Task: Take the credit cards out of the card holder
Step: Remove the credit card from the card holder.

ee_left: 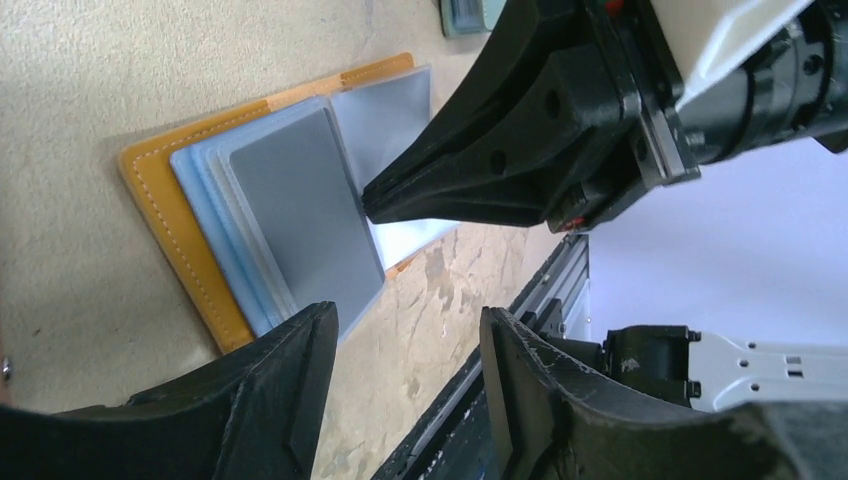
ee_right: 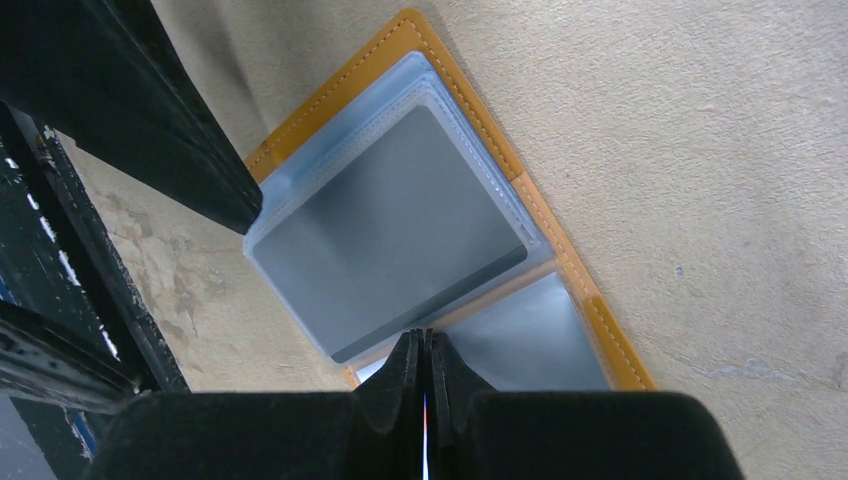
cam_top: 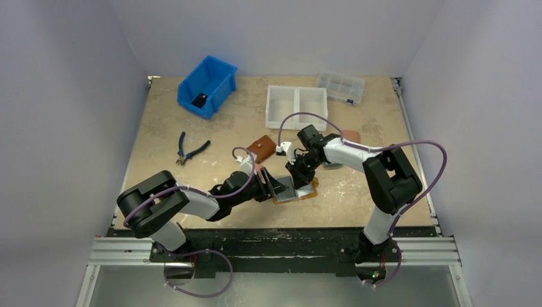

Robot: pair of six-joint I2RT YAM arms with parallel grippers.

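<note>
Mustard-orange card holder (ee_right: 478, 108) with pale stitching laid open on the table (cam_top: 192, 118) near its front edge, clear bluish sleeves (ee_left: 205, 195) fanned, a grey card (ee_right: 390, 230) seen inside the top sleeve, right gripper (ee_right: 421, 342) fingers pressed together at the holder's fold, left gripper (ee_left: 408, 320) fingers spread just beside it.

- Card holder (cam_top: 307, 194), top view: partly hid under left gripper (cam_top: 276, 187) & right gripper (cam_top: 300, 174).
- Dark thing (cam_top: 200, 100) in blue bin (cam_top: 225, 75): too small to tell.
- Greenish thing (ee_left: 466, 14): cut off at top edge.
</note>
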